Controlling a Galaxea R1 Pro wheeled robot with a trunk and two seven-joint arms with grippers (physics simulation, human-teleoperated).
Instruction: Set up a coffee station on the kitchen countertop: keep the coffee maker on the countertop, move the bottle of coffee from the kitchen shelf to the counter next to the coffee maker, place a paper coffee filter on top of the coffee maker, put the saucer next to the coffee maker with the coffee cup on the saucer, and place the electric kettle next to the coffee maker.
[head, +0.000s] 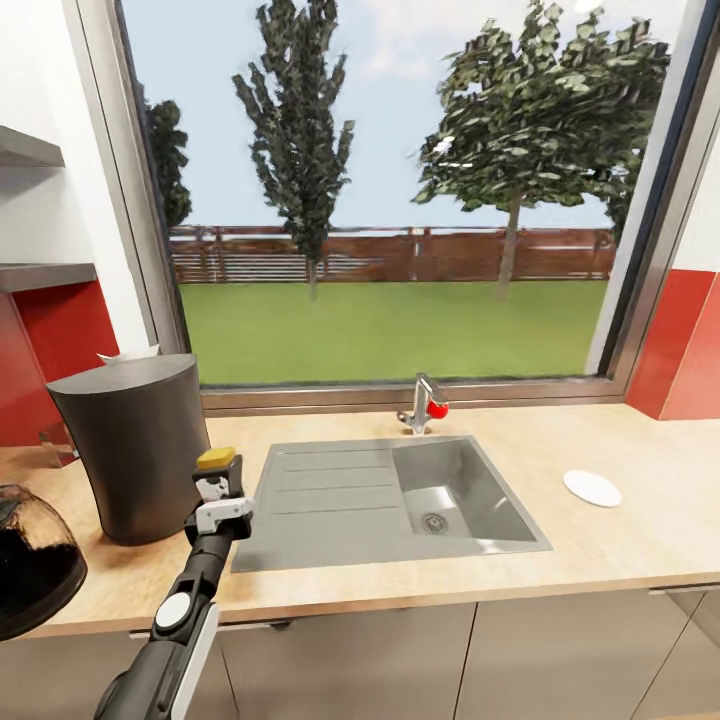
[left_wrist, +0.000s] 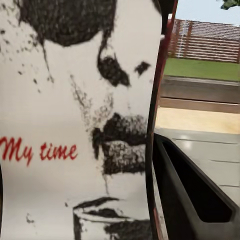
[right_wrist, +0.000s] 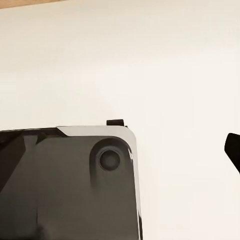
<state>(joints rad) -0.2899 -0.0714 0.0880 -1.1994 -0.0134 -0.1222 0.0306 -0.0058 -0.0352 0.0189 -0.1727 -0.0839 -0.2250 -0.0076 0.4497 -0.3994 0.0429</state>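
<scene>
While the left gripper (head: 222, 497) is clamped on the bottle of coffee (head: 217, 461), the bottle hangs upright over the countertop (head: 620, 540) near its front edge, between the coffee maker (head: 135, 450) and the sink (head: 330, 500). It looks rigid, smooth-labelled and fairly weighty, so a firm hold on the body below the yellow cap seems wisest. Whether the right gripper is open or closed I cannot tell.

The counter (head: 620, 540) looks like pale wood, matt. The sink (head: 330, 500) is dull grey metal, the tap (head: 424, 404) shinier. The coffee maker (head: 140, 450) is matt dark grey. The saucer (head: 592, 488) is smooth white. The bottle (left_wrist: 75, 125) wears a printed white label.
</scene>
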